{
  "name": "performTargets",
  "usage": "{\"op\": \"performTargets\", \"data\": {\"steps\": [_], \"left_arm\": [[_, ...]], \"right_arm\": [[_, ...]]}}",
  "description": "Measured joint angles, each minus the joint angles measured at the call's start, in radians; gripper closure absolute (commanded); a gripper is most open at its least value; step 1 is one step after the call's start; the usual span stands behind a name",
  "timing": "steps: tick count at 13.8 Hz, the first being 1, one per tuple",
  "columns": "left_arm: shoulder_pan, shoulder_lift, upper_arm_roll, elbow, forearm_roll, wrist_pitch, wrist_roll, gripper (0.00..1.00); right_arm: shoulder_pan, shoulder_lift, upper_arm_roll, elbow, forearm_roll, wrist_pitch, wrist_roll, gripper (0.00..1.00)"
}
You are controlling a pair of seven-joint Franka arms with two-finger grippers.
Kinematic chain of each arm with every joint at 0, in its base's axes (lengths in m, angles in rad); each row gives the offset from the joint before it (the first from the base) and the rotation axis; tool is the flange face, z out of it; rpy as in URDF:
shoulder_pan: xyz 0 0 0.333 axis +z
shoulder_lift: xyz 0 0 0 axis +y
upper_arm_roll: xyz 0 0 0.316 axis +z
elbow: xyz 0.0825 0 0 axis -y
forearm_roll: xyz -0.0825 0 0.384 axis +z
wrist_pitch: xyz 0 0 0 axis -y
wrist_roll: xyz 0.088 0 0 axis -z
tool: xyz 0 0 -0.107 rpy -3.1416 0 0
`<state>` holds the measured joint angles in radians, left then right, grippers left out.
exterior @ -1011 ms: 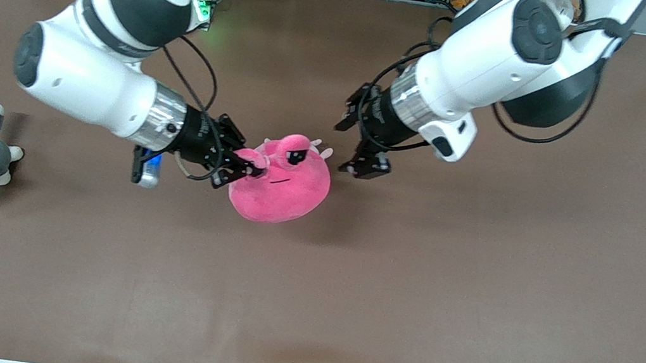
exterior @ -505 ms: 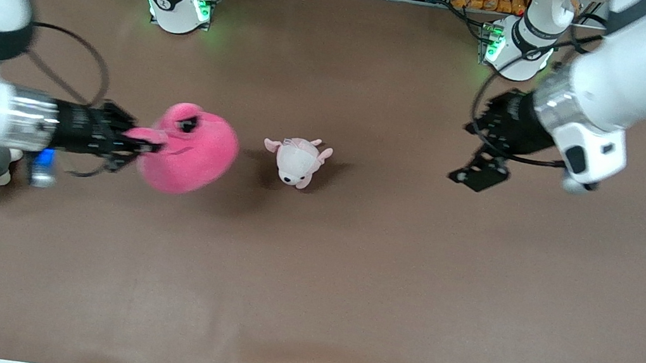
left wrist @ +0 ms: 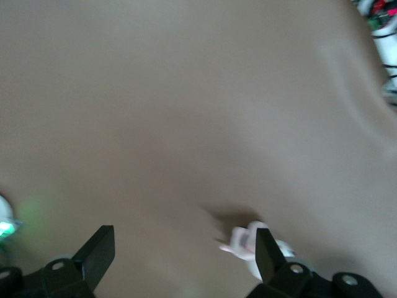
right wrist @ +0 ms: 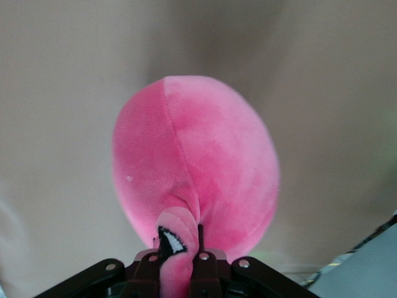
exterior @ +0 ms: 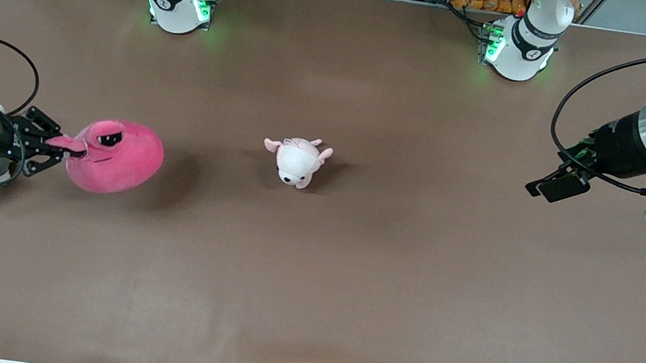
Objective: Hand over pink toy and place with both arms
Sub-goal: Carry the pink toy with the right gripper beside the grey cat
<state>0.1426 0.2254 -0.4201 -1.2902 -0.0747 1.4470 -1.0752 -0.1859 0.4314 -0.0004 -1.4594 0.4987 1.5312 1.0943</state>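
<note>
The pink toy (exterior: pixel 117 156) looks light, soft and squashy, so it should give under a pinch and is best taken by a protruding bit such as a bulging eye; it is a round hot-pink plush blob with half-lidded black eyes. It hangs over the right arm's end of the table, one of its bulging eyes pinched in the clenched right gripper (exterior: pixel 54 145). The left gripper (exterior: pixel 560 182) waits spread and empty over the left arm's end, well apart from the small pale plush (exterior: pixel 297 160) mid-table.
</note>
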Motion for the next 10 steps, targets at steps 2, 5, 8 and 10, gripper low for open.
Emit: {"op": "performTargets", "data": {"steps": [2, 5, 8, 10], "left_arm": [[-0.011, 0.000, -0.008, -0.009, 0.044, -0.016, 0.017, 0.00], [-0.016, -0.001, -0.011, -0.019, 0.075, -0.026, 0.063, 0.00], [-0.015, -0.016, -0.011, -0.030, 0.141, -0.050, 0.189, 0.00], [-0.015, -0.033, -0.005, -0.035, 0.172, -0.054, 0.297, 0.00]], "right_arm": [[-0.051, 0.042, 0.000, -0.012, 0.001, 0.024, 0.005, 1.00], [-0.127, 0.085, 0.001, -0.088, 0.031, 0.094, -0.005, 1.00], [-0.129, 0.092, 0.012, -0.145, 0.048, 0.130, -0.005, 0.97], [-0.129, 0.092, 0.018, -0.178, 0.048, 0.157, -0.009, 0.65]]}}
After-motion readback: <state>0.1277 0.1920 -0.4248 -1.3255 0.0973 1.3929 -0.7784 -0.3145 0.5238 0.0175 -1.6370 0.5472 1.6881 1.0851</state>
